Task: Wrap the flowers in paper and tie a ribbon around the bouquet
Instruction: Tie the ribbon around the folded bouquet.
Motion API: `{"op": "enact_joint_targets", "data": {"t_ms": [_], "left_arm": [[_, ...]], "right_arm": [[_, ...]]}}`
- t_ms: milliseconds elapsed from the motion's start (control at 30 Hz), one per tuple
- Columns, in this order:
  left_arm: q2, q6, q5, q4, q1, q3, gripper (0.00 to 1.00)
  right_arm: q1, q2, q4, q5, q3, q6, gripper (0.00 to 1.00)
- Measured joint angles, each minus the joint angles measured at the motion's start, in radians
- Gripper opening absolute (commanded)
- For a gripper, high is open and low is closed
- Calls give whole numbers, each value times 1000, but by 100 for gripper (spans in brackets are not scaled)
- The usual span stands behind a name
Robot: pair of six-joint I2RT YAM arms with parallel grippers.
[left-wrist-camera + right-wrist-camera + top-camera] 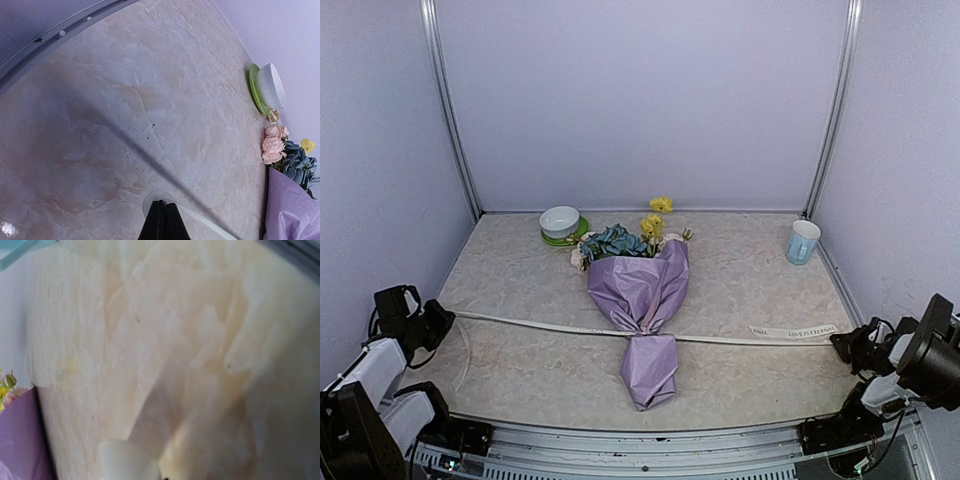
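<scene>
The bouquet (642, 300) is being shown lying at the middle of the bench (750, 270), with its wide end pointing far and its narrow tail pointing near. The flowers (618, 243), blue, yellow and pale pink, are being shown at the far opening of the lilac paper (650, 370). The paper is being pinched in at its waist by the ribbon (540, 326), which is being stretched across the bench from left to right.

The left gripper (446, 318) is being held at the left bench edge, its jaws clamped together on the ribbon's left end. The right gripper (836, 343) is being held at the right edge, its jaws likewise closed on the right end.

Dark lettering is being displayed on the ribbon near the right end, with the word "LOVE" readable.

A white bowl (560, 219) on a green saucer (563, 239) is being shown just left of the flowers, and a pale blue cup (803, 241) is being shown far right.
</scene>
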Motion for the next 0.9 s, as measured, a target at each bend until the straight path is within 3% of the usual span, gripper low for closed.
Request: {"op": "enact_joint_targets", "data": {"t_ms": [267, 400, 500, 600, 767, 900], "left_arm": [[5, -4, 33, 13, 11, -5, 0], [5, -23, -17, 93, -72, -3, 0], [18, -25, -117, 123, -309, 60, 0], [36, -5, -196, 138, -548, 177, 0], [71, 95, -303, 160, -932, 397, 0], [126, 214, -365, 167, -1179, 531, 0]], "right_arm": [[-14, -11, -6, -24, 0, -13, 0], [190, -137, 0, 85, 39, -32, 0], [416, -263, 33, 180, 140, -40, 0], [547, -360, 64, 239, 235, -38, 0], [761, -403, 66, 281, 388, -33, 0], [927, -413, 64, 302, 478, -34, 0]]}}
